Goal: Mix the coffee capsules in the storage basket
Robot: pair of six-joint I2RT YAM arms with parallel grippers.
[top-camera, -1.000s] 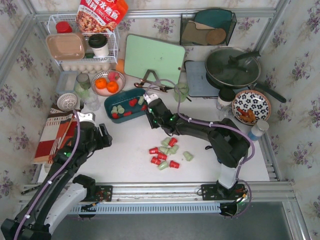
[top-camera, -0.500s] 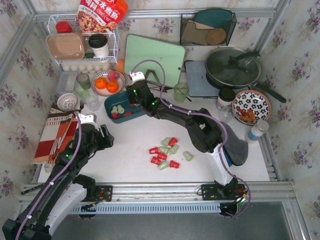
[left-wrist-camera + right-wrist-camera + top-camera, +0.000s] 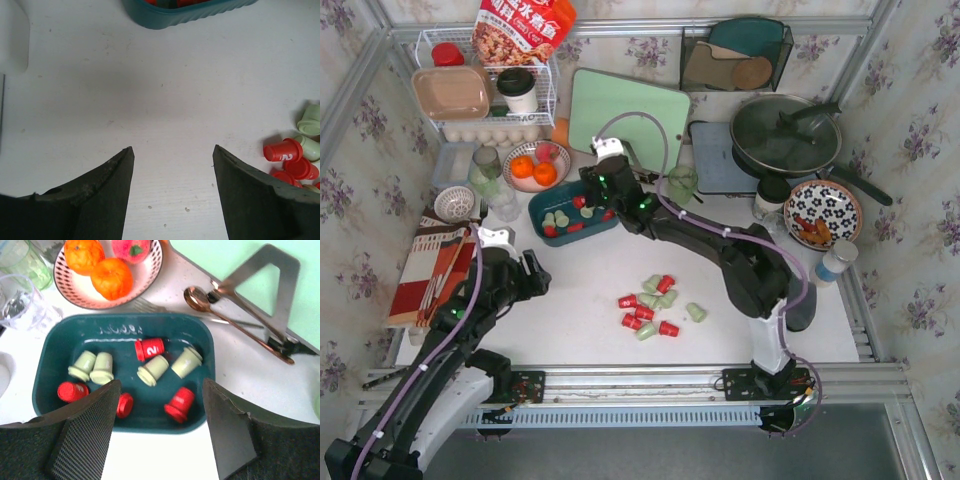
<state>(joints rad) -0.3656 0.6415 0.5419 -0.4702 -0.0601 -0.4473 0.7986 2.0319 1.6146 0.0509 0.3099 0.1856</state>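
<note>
The dark teal storage basket sits left of centre on the table. It holds several red and pale green coffee capsules, among them a red one, a green one and a slightly blurred red one. My right gripper hangs open just above the basket, with nothing between its fingers. In the top view the right gripper is over the basket's far right part. More capsules lie loose mid-table. My left gripper is open and empty over bare table, left of those capsules.
A patterned bowl of oranges stands just behind the basket, with a spoon and a green cutting board to its right. Glasses and a striped cloth are at the left. A pan and plate are at the right.
My right gripper moved from the basket's right end to over its inside and went from shut to open. The left arm has barely moved.
</note>
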